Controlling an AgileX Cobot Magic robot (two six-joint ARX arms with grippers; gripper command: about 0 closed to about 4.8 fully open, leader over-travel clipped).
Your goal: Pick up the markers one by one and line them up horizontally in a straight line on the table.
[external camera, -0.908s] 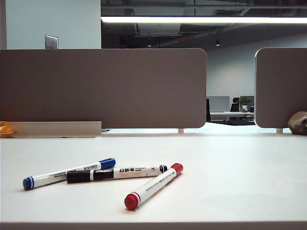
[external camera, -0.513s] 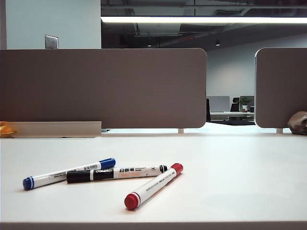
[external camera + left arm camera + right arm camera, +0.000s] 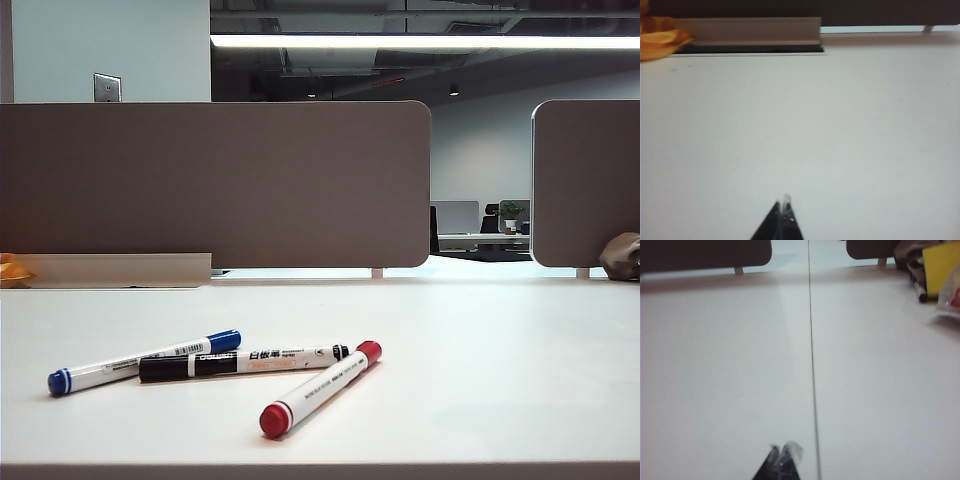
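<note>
Three markers lie near the front left of the white table (image 3: 480, 360) in the exterior view. The blue-capped marker (image 3: 140, 362) slants at the left, the black-capped marker (image 3: 240, 361) lies nearly level beside it, and the red-capped marker (image 3: 320, 389) slants toward the front, its far end close to the black marker's end. No arm shows in the exterior view. My left gripper (image 3: 782, 203) is shut and empty over bare table (image 3: 840, 125). Likewise shut and empty, my right gripper (image 3: 782, 449) hangs over bare table (image 3: 715, 365) beside a seam (image 3: 812, 365). Neither wrist view shows the markers.
Grey-brown partition panels (image 3: 215, 185) stand along the table's far edge, with a second panel (image 3: 590, 180) at the right. An orange object (image 3: 657, 35) lies at the far left by a low grey strip (image 3: 747, 31). A yellow item (image 3: 940, 267) and clutter sit at the far right.
</note>
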